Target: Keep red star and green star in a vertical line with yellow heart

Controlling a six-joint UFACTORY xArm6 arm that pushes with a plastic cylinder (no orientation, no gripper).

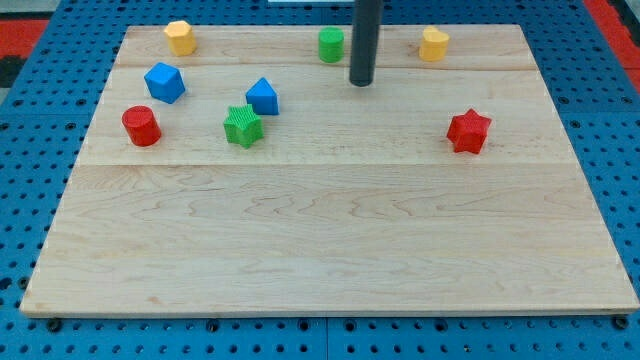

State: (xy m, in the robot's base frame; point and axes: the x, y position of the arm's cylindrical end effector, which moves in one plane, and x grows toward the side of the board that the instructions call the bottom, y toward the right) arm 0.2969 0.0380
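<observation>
The red star [468, 131] lies at the view's right, in the upper half of the wooden board [330, 260]. The green star [242, 126] lies left of centre, just below and left of a blue block. The yellow heart [433, 44] sits near the board's top edge, up and a little left of the red star. My tip [361, 83] is near the top centre, just right of and below a green cylinder, left of the yellow heart. It touches no block.
A green cylinder [331, 45] stands by the top edge. A yellow hexagon block [180, 37] is at the top left. A blue cube [164, 82], a blue triangular block [262, 96] and a red cylinder [141, 126] lie on the left.
</observation>
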